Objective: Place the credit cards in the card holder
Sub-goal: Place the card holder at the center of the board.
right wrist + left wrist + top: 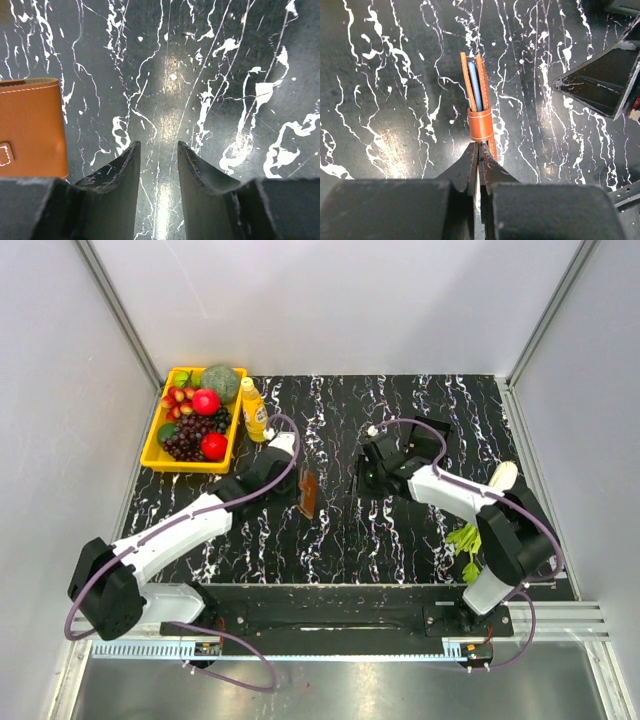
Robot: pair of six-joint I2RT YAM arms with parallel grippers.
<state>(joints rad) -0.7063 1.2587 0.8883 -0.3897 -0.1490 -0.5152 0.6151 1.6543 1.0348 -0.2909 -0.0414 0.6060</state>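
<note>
Left end effector [480, 149] pinches the brown card holder [481, 107] upright on edge.
Its fingers [466, 169] close on the holder's near edge; the holder juts ahead of them over the marbled counter [385, 100], a blue card [475, 85] between its leaves. The right end effector [158, 146] is partly open, empty, the holder just to its left.

The light is bright and comes from above. It makes a white shiny spot on the black table [169, 75] in both wrist views, and shadows are soft. The fingers [468, 169] close to each wrist camera look a bit blurry.
</note>
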